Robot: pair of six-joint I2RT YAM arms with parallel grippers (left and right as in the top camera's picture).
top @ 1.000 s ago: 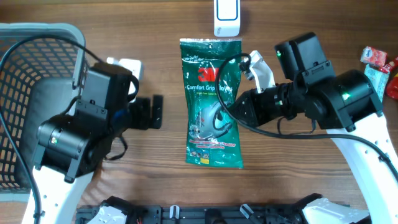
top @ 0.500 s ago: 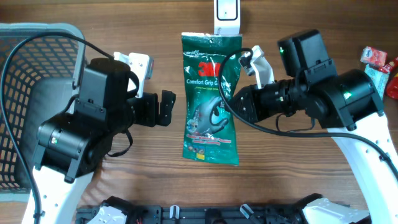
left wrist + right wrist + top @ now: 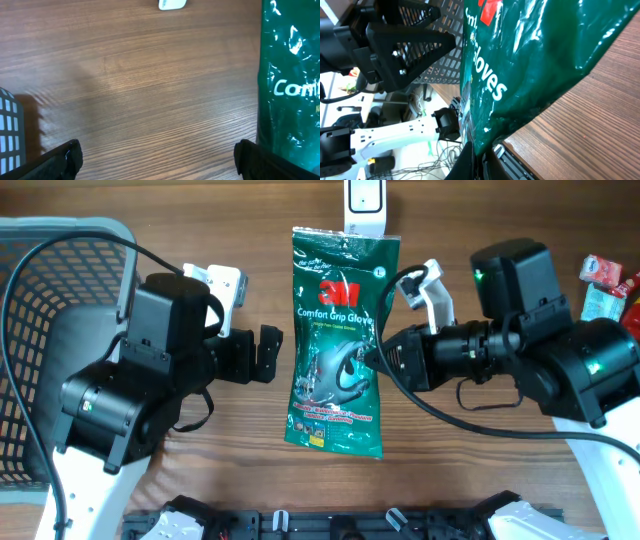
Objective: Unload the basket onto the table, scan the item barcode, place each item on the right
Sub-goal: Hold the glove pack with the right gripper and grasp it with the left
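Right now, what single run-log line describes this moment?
right gripper: shut on glove packet | left gripper: open, empty, beside packet | white device: past packet's top edge

A grey mesh basket (image 3: 60, 225) sits at the tabletop's (image 3: 250, 465) left edge. A red packet (image 3: 600, 270) and a pale-green packet (image 3: 598, 305) lie at its right edge.

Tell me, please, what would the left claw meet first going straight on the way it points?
Most likely the bare wooden table: the open left claw seems to point down at it, the glove packet just beside its line.
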